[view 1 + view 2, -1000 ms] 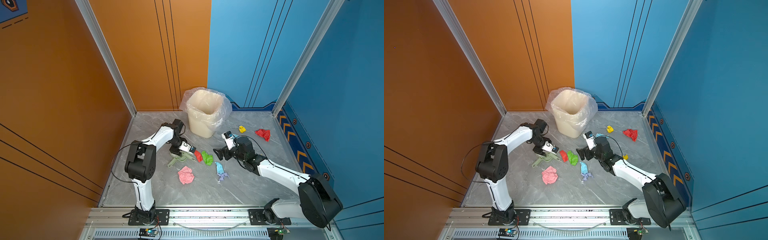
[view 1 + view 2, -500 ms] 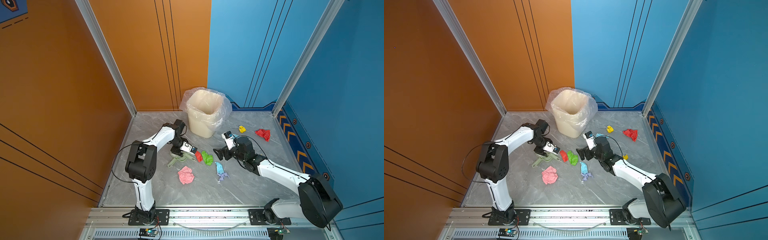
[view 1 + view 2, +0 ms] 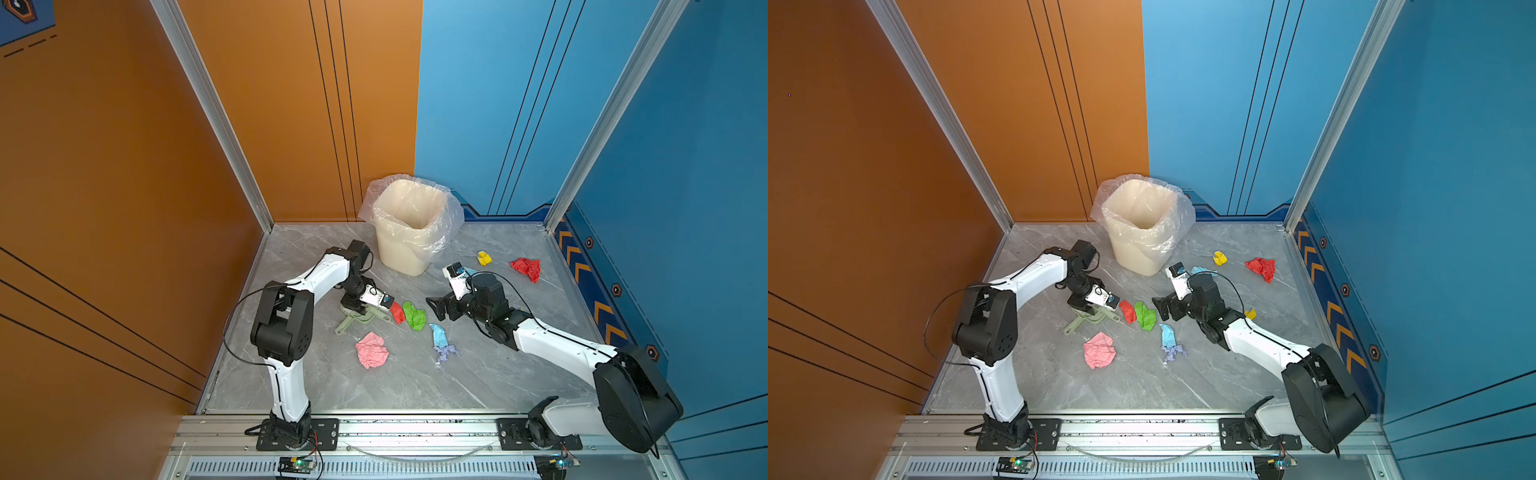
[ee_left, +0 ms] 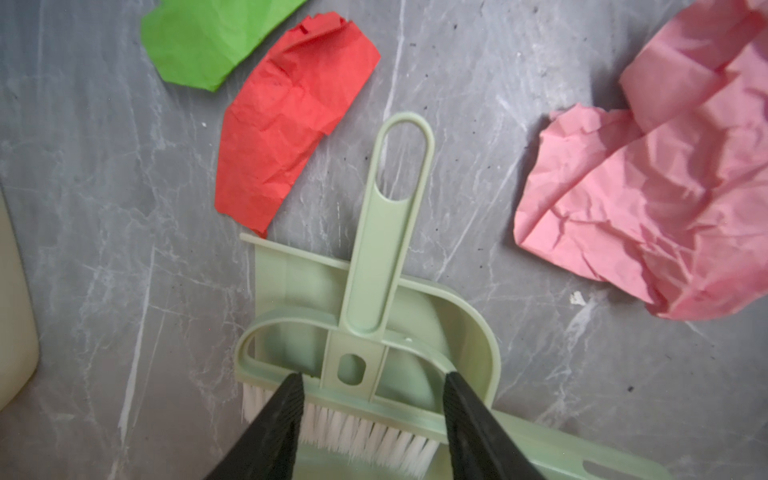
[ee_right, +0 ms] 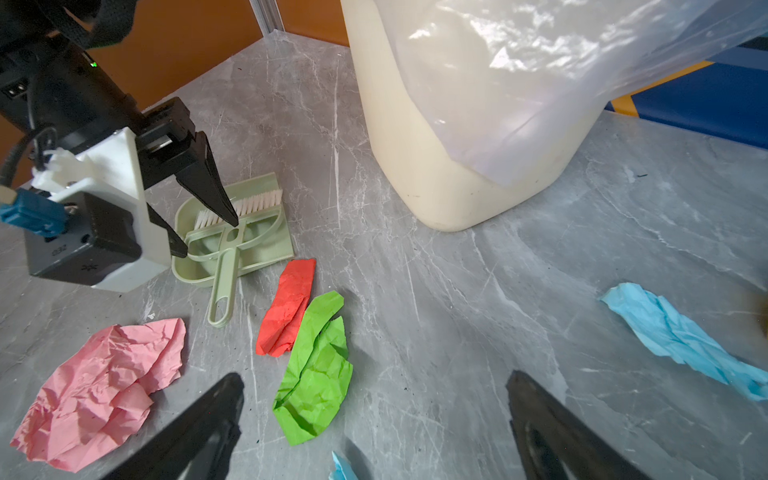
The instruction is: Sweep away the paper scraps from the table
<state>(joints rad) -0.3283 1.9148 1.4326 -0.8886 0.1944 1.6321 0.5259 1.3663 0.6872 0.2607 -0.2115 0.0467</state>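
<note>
Paper scraps lie scattered on the grey table (image 3: 332, 386): a pink wad (image 3: 372, 350), a small red one (image 3: 397, 312) against a green one (image 3: 414, 316), a light blue one (image 3: 437, 334) touching a lilac one (image 3: 446, 352), and a yellow (image 3: 483, 258) and a larger red one (image 3: 527, 268) at the back right. My left gripper (image 4: 372, 378) points down, open, over the brush (image 4: 386, 232) lying in the pale green dustpan (image 4: 478, 332), fingertips on either side of the handle's base. My right gripper (image 5: 374, 380) hovers wide open and holds nothing, just right of the green wad (image 5: 318, 374).
A cream bin (image 3: 409, 226) with a clear liner stands at the back centre, close behind both grippers. Another light blue scrap (image 5: 681, 336) lies near the right wrist. Orange and blue walls close in three sides; an aluminium rail (image 3: 374, 432) runs along the front.
My left gripper has narrowed slightly over the brush. The right arm and the scraps have not moved.
</note>
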